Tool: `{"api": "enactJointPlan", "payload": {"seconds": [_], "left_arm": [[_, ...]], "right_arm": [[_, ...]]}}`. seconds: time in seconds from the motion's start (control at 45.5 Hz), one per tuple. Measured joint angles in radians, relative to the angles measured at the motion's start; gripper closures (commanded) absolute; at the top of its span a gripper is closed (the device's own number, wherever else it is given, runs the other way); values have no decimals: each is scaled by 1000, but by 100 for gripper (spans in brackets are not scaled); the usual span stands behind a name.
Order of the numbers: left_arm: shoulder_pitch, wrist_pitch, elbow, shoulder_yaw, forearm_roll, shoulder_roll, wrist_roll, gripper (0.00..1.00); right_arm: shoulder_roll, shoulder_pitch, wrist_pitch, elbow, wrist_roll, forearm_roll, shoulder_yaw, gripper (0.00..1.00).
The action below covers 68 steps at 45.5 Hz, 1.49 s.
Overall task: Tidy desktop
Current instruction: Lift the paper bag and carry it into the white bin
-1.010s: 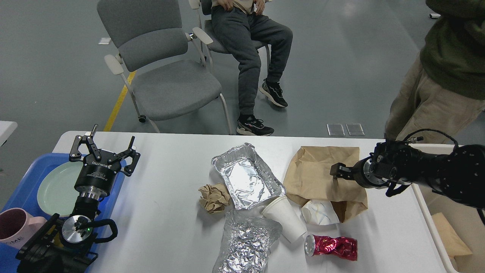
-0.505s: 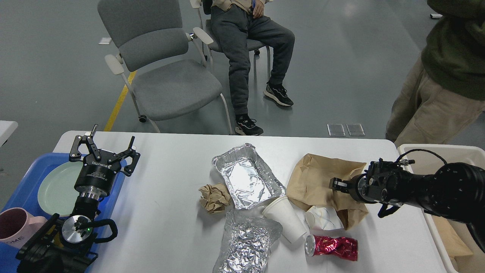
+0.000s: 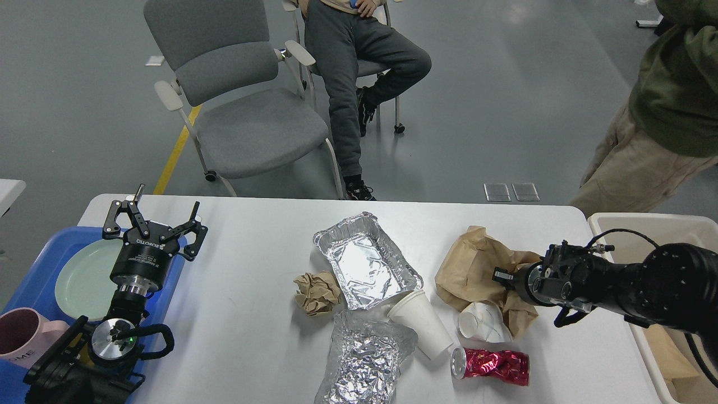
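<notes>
We were clearing trash off the white surface filling the lower frame. Our right gripper pinched the crumpled brown bag at right. Our left gripper waited wide open, holding nothing. Next, we should probably drop the bag in the bin at far right

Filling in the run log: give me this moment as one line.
task: tidy desktop | right claw: at crumpled brown paper bag, grip unclear | left claw: open, above blue tray | can, cups, foil on table
</notes>
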Motion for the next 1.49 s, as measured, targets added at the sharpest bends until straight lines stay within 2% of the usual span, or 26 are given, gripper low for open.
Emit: {"api": "enactJointPlan", "payload": {"seconds": [0.307,0.725,1.208,1.493], "left_arm": [[0,0,0,0,0,0,0,3],[0,0,0,0,0,0,1,3],[0,0,0,0,0,0,1,3],[0,0,0,0,0,0,1,3]], "right_arm": [[-44,107,-5,138,-4,0,2,100],[-196,388,24,379,-60,11,-41,100],[-276,849,201,729,-74,8,-215,100],[-297,1035,303,857,-82,3,-251,100]]}}
